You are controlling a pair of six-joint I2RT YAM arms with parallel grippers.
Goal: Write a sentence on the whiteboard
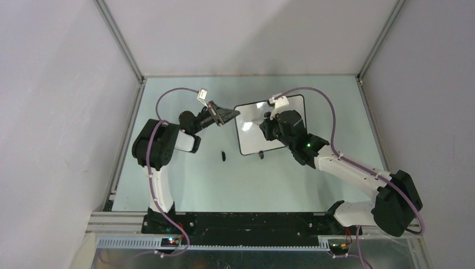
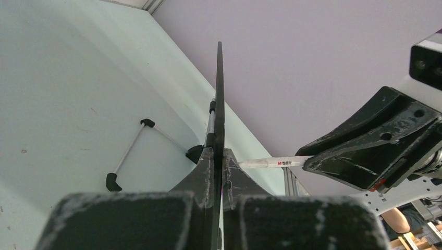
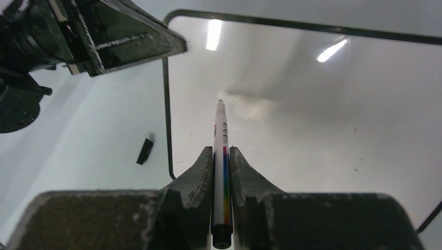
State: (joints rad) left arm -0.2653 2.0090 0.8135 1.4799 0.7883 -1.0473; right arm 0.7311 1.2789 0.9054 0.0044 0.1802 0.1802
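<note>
The whiteboard stands tilted at mid table, white with a thin black frame. My left gripper is shut on its left edge; the left wrist view shows the board edge-on clamped between the jaws. My right gripper is shut on a white marker with a rainbow stripe. Its tip points at the board's face, close to the surface; contact is unclear. No sentence is in view on the face that shows.
A small black marker cap lies on the table left of the board, also seen in the right wrist view. The board's wire leg with black feet rests on the table behind it. Grey walls enclose the table.
</note>
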